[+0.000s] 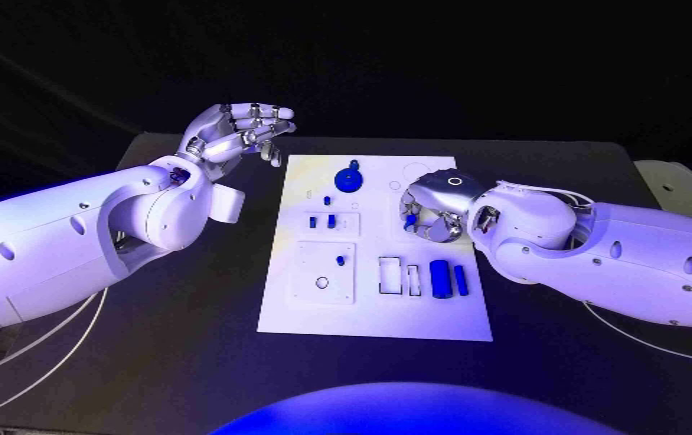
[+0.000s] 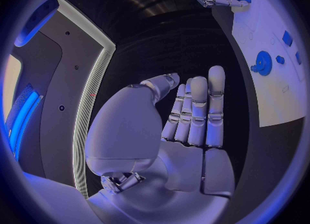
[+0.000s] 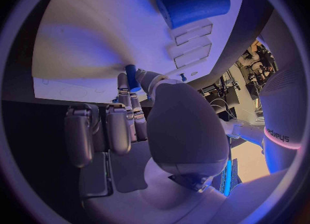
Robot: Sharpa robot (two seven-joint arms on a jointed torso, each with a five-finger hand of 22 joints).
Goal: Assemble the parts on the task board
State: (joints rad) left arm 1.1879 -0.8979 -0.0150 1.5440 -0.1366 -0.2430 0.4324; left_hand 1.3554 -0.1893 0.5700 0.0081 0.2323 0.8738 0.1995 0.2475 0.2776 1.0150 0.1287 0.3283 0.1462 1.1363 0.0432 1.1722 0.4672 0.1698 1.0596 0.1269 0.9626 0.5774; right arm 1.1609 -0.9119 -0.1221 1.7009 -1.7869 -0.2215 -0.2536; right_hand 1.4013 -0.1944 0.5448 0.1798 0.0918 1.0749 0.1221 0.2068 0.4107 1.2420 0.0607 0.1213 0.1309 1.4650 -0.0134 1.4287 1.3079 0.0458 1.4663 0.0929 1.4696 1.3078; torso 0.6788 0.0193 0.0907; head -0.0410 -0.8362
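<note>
The white rectangular task board [image 1: 375, 300] is lying in the middle of the black bench [image 1: 173, 355]. The silver many-fingered left hand [image 1: 238, 133] is hovering above the bench just beyond the board's far left corner, holding nothing; in the left wrist view its fingers [image 2: 197, 110] are standing straight and close together, with the thumb a little apart.

The silver right hand [image 1: 436, 205] is reaching over the right side of the board, near its middle, and is pinching a small blue peg [image 3: 132, 78] between thumb and fingertip, as the right wrist view shows; the other fingers are curling inward.

On the board, a round blue gear-like disc [image 1: 349, 177] is sitting near the far edge. Small blue studs [image 1: 322, 222] are standing in a little panel left of centre, and another tiny blue pin [image 1: 340, 259] is standing in the square panel nearer the robot. A blue cylinder [image 1: 440, 279] and a slimmer blue bar [image 1: 462, 280] are lying side by side towards the near right, beside two empty rectangular slots [image 1: 392, 275].
</note>
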